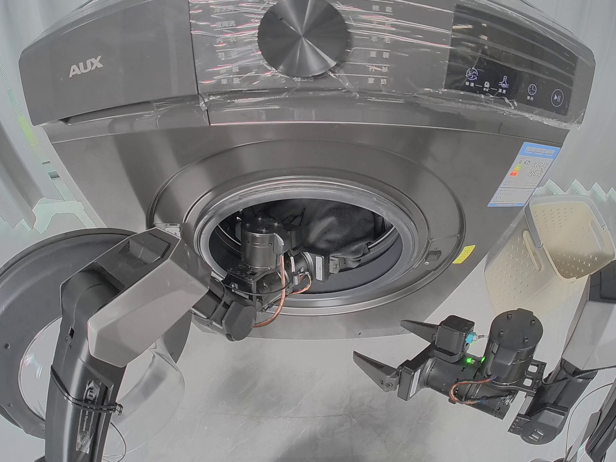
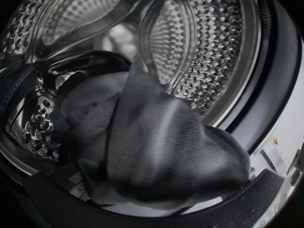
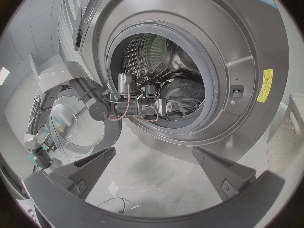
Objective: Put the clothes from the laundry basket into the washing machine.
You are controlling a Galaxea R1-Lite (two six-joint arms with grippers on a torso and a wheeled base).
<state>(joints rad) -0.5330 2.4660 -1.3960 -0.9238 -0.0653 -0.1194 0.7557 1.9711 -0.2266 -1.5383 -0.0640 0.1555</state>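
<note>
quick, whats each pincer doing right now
Left pincer: open; its tip is against the dark garment inside the washing machine.
Right pincer: open, holding nothing, out in front of the machine.

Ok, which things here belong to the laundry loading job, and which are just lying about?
Job in hand:
washing machine, its open door
dark garment in the drum
laundry basket beside the machine
left gripper at the drum mouth
right gripper, open, in front of the machine

Just lying about:
loose cable
yellow sticker
blue label
</note>
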